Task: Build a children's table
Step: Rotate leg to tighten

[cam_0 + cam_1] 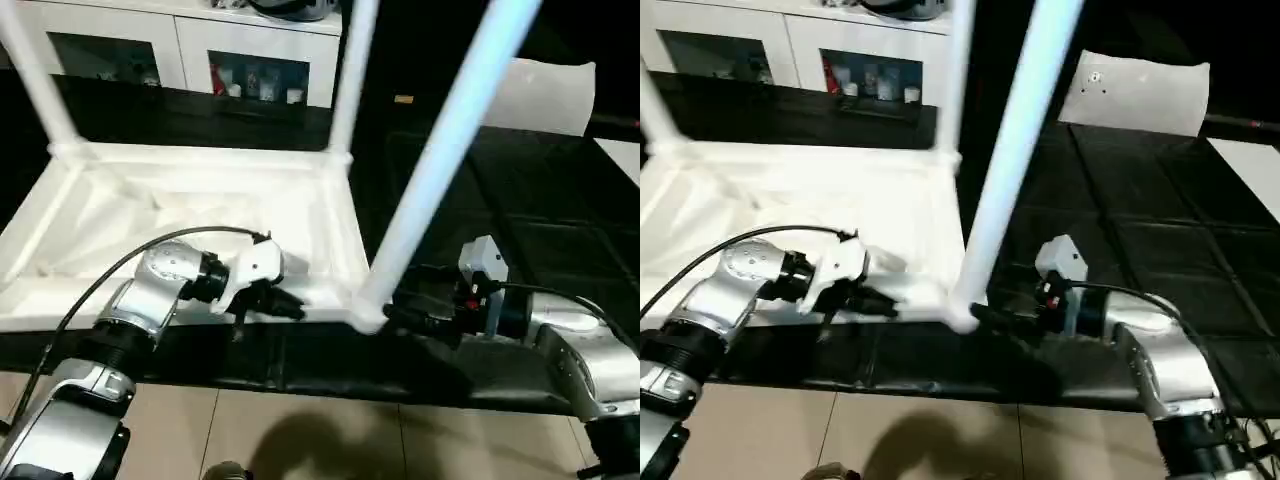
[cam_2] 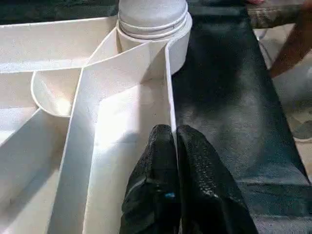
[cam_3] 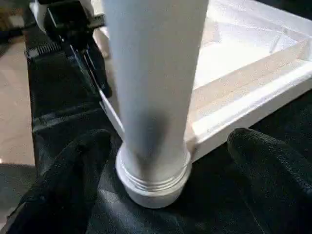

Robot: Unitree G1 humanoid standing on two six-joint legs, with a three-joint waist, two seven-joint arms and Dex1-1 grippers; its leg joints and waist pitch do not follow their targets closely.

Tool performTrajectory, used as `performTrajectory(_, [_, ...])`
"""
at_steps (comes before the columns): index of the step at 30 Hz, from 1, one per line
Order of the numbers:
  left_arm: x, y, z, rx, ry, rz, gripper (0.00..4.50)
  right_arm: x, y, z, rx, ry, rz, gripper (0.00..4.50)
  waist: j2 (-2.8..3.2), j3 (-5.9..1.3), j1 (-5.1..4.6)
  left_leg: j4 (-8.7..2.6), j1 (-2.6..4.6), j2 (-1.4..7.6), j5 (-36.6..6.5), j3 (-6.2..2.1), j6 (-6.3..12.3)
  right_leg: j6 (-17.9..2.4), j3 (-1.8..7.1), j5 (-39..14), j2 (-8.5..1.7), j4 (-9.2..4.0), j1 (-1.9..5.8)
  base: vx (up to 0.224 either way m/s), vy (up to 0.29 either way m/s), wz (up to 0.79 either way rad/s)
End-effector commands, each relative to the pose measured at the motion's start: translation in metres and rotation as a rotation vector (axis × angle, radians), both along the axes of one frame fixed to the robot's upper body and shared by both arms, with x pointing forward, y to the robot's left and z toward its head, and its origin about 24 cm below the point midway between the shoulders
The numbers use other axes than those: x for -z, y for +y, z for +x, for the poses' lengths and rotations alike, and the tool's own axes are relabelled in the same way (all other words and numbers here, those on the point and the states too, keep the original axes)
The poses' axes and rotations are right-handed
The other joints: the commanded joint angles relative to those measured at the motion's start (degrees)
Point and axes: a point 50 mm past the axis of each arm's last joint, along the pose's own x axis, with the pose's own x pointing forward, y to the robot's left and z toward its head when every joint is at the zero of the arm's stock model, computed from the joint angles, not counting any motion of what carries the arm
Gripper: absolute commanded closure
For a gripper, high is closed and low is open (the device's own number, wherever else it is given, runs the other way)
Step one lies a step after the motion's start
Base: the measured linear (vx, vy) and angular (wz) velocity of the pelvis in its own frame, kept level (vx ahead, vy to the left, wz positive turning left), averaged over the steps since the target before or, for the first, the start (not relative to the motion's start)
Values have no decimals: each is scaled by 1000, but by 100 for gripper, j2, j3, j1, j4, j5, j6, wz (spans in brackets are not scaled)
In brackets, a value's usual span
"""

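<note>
Three legs rise from the upturned tabletop (image 1: 190, 215), which lies ribs-up on a black mat (image 1: 520, 210). One leg (image 1: 440, 165) stands in the near corner socket (image 2: 161, 36) on the robot's right, leaning toward the camera; a second (image 1: 345, 80) stands in the far corner on that side, and a third (image 1: 35, 80) in the far left corner. The left gripper (image 2: 174, 161) has its fingers pressed together on the thin near rim wall, just along from the near socket. The right gripper (image 3: 161, 195) is spread wide, one finger (image 3: 63, 180) on each side of the near leg's base, not touching it. A white pillow-like block (image 1: 1135, 90) lies on the mat beyond, well apart. White cabinets (image 1: 170, 45) stand behind. Pale floor (image 1: 330, 435) shows in front of the mat.
</note>
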Motion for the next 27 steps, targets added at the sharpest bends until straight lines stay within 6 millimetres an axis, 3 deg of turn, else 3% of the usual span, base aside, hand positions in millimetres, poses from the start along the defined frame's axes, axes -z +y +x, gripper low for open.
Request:
performTrajectory(1, [1, -11, 2, 54, -44, 35, 450, -3, 1, 3, -19, -25, -26, 9, -14, -349, -25, -406, 94, 303, -1252, -55, 200, -1011, 293, -1452, -436, -503, 237, 0, 0, 0])
performTrajectory(7, [1, -11, 7, 8, -30, 38, 450, 1, 6, 3, -58, -32, -38, 9, -21, -346, 49, -414, 109, 321, -1249, -56, 174, -956, 295, -1544, -446, -502, 233, 0, 0, 0])
performTrajectory(9, [2, -10, 6, 11, -23, 46, 406, 1, 7, 4, -62, -37, -39, 0, -27, -354, 49, -413, 101, 318, -1248, -56, 165, -988, 294, -1421, -444, -494, 242, 0, 0, 0])
performTrajectory(12, [5, -9, 6, -8, 8, 61, 393, 2, 7, 6, -63, -42, -40, 0, -45, -356, 40, -414, 102, 316, -1248, -57, 162, -999, 292, -1386, -438, -486, 245, 0, 0, 0])
performTrajectory(17, [8, -11, 8, -52, 36, 63, 393, 3, 7, 6, -69, -43, -42, 0, -50, -349, 46, -405, 100, 311, -1236, -51, 181, -999, 294, -1449, -445, -493, 245, 0, 0, 0])
performTrajectory(24, [4, -22, 14, -93, 75, -1, 393, 5, 8, 6, -81, -43, -45, 0, -40, -325, 51, -429, 131, 319, -1605, -76, 87, -894, 286, -2029, -461, -569, 222, 0, 0, 0])
performTrajectory(27, [3, -27, 15, -88, 76, -14, 393, 5, 8, 6, -82, -44, -45, 0, -30, -334, 50, -437, 129, 326, -1570, -81, 100, -936, 289, -1877, -459, -556, 232, 0, 0, 0])
